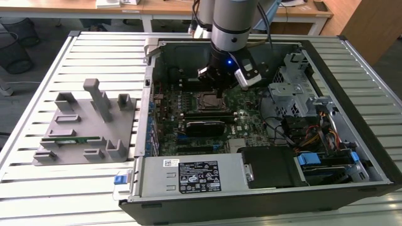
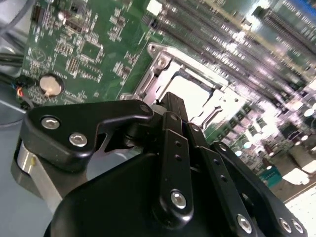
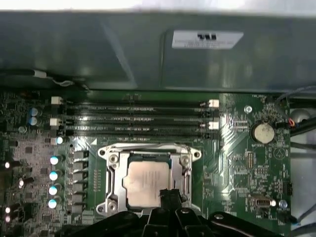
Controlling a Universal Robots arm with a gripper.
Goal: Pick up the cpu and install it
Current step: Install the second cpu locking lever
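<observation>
Chip: the cpu [image 3: 148, 181] lies flat inside the socket frame [image 3: 111, 158] on the green board [image 3: 237, 163], its silver top facing up; in the second wrist view it shows as a pale plate [image 2: 193, 94] just past the fingertips.
Gripper: the gripper [image 3: 169, 196] hangs right over the near edge of the chip, its fingers drawn close together at the tip; they do not pinch the chip; whether they touch it, I cannot tell.
Doing it well: my judgement is that the chip must sit level and square in the frame, so any press should go straight down and lightly, with no sideways drag.
Edges: the metal frame rims the chip on all sides, and the memory slots [image 3: 133, 118] run just beside it.
Room: in the exterior view the arm [image 1: 234, 28] stands inside the open computer case [image 1: 351, 141], whose walls stand well apart; overhead is free.
Elsewhere: a grey parts stand [image 1: 84, 127] sits on the slatted table [image 1: 37, 197], to the exterior view's left.
</observation>
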